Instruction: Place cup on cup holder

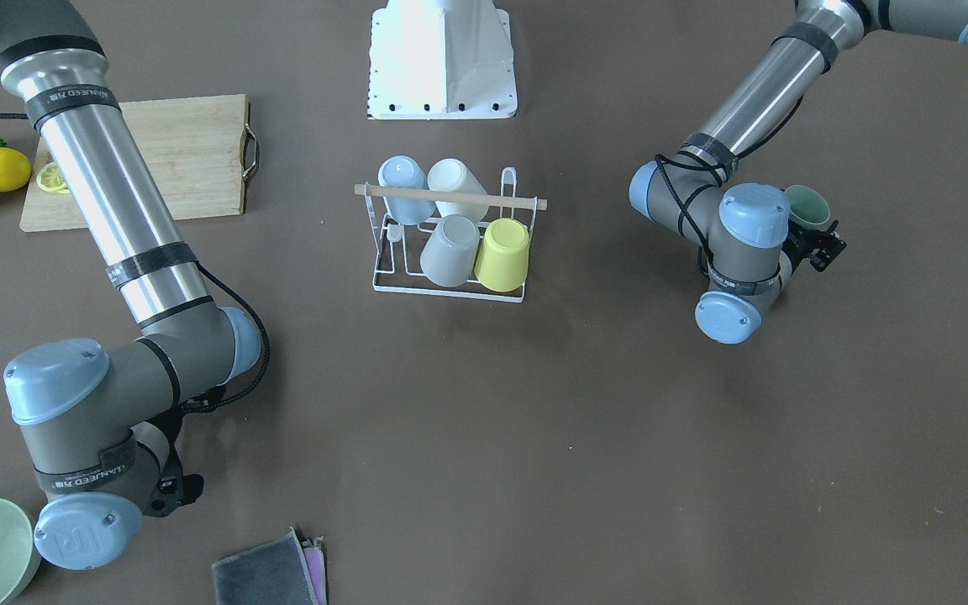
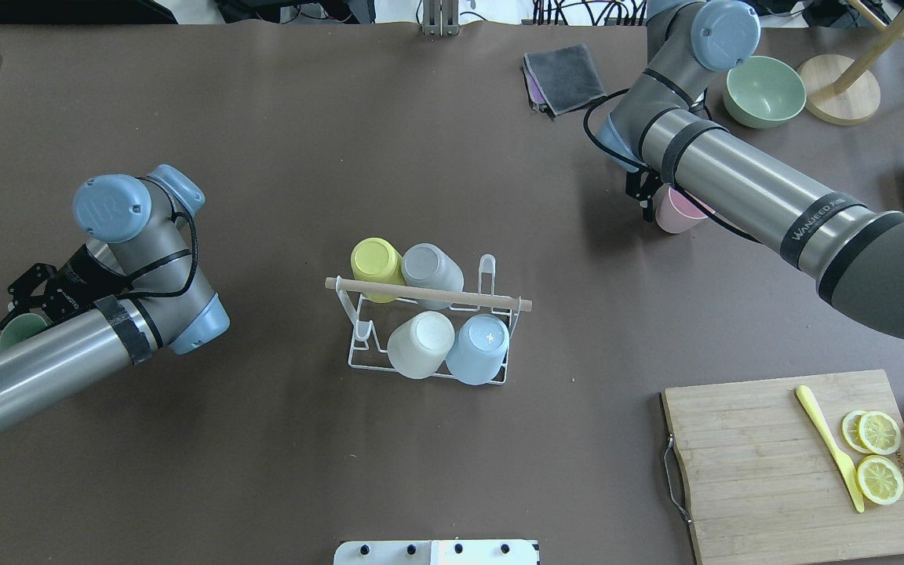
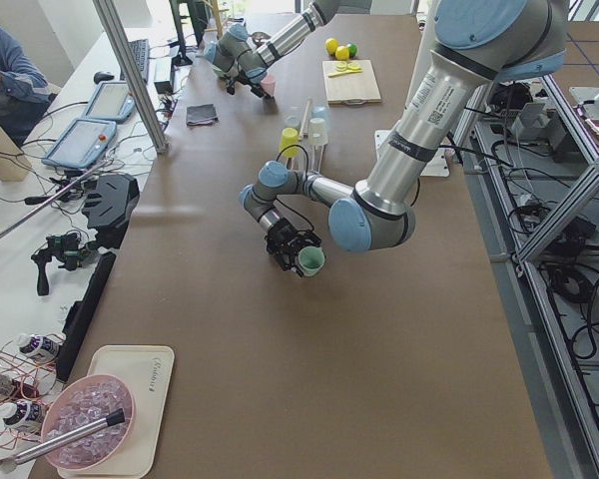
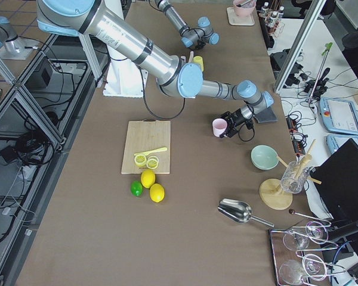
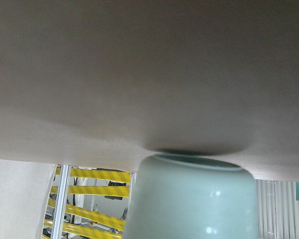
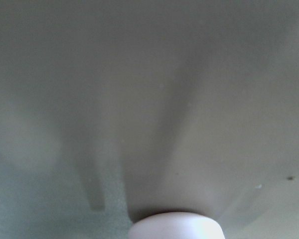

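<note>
**Front-facing view:** The white wire cup holder (image 1: 450, 197) stands mid-surface (image 1: 534, 437), its wooden rod across the top. A blue cup (image 1: 404, 186), white cup (image 1: 457, 186), grey cup (image 1: 450, 250) and yellow cup (image 1: 503, 254) sit upended on its prongs. At its 3 o'clock, well apart, the left gripper (image 1: 816, 239) is at a green cup (image 1: 808, 207). At 8 o'clock the right gripper (image 1: 175, 494) sits tucked under its wrist. A black band (image 1: 74, 102) on the right arm carries white lettering beginning "WAN"; the rest is unclear. A cutting board (image 1: 148, 160) lies at 10 o'clock.

**Overhead view:** A pink cup (image 2: 676, 213) sits at the right gripper's tip, at 2 o'clock from the holder. The green cup is at 9 o'clock, partly under the left forearm. The left arm's joint cap (image 2: 111, 208) is plain blue. Lemon slices (image 2: 876, 455) and a yellow knife (image 2: 829, 439) lie on the board.

**Side views:** Each cup shows at the tip of its gripper, away from the holder.

**Wrist views:** The green cup fills the lower frame, its end close to the surface over a dark shadow. The pink cup's end shows at the bottom edge. Whether either gripper is clamped on its cup or merely around it cannot be told.
</note>
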Controlling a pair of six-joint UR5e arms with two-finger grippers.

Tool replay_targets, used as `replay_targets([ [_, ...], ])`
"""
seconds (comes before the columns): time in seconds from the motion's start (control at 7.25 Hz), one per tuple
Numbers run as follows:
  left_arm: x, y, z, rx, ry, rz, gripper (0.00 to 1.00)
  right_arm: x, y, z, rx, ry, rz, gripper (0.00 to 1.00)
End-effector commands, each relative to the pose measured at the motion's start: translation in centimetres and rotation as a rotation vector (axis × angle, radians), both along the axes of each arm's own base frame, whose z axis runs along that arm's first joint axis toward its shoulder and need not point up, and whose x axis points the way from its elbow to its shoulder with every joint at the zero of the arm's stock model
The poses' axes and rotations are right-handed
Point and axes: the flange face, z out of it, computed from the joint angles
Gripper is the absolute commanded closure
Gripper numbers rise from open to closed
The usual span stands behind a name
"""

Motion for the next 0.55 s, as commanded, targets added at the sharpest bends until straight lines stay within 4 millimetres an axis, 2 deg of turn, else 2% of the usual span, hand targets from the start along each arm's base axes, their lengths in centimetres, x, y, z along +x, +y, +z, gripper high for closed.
replay_targets([
  [0.0,0.0,-0.1,-0.1,0.000,0.008,-0.002,0.03,-0.3,0.2,-0.1,0.001,0.000,-0.005,0.69],
  [0.14,0.1,0.0,-0.1,-0.002,0.008,-0.002,0.05,-0.3,0.0,-0.4,0.001,0.004,-0.004,1.00],
  [0.41,0.0,0.0,0.0,-0.005,0.007,-0.003,0.09,0.0,-0.8,-3.1,-0.004,0.014,0.000,1.00],
])
